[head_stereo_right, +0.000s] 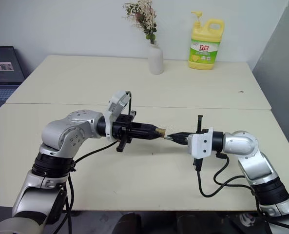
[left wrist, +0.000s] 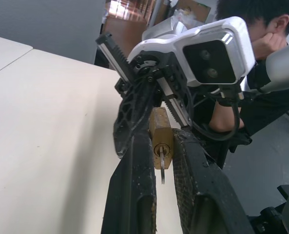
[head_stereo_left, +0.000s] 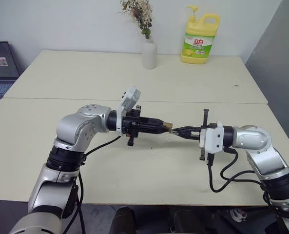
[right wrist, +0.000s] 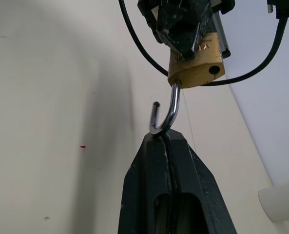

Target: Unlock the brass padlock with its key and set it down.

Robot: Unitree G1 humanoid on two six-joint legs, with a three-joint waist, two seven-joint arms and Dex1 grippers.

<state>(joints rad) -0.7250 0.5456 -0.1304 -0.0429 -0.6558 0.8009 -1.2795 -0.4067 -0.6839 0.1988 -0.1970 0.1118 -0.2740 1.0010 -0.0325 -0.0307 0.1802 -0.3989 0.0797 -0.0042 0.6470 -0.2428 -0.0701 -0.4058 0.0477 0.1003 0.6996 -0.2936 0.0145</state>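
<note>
The brass padlock (head_stereo_left: 169, 127) hangs in the air above the table, between my two grippers. My left gripper (left wrist: 160, 142) is shut on its golden body (left wrist: 159, 127). The key (left wrist: 162, 168) sticks out of the keyhole, seen in the left wrist view. My right gripper (right wrist: 166, 137) comes from the opposite side and is shut on the bend of the silvery shackle (right wrist: 170, 112). The shackle stands open: one leg stays in the body (right wrist: 197, 66) and its free end is out of it. In the head views the two grippers (head_stereo_right: 151, 131) (head_stereo_right: 172, 138) meet tip to tip.
At the table's far edge stand a white vase of dried flowers (head_stereo_left: 149, 52) and a yellow detergent bottle (head_stereo_left: 200, 39). A small dark bit (head_stereo_left: 237, 86) lies at the far right. A dark screen (head_stereo_left: 0, 66) sits off the table's left. A person (left wrist: 254, 34) sits beyond my right arm.
</note>
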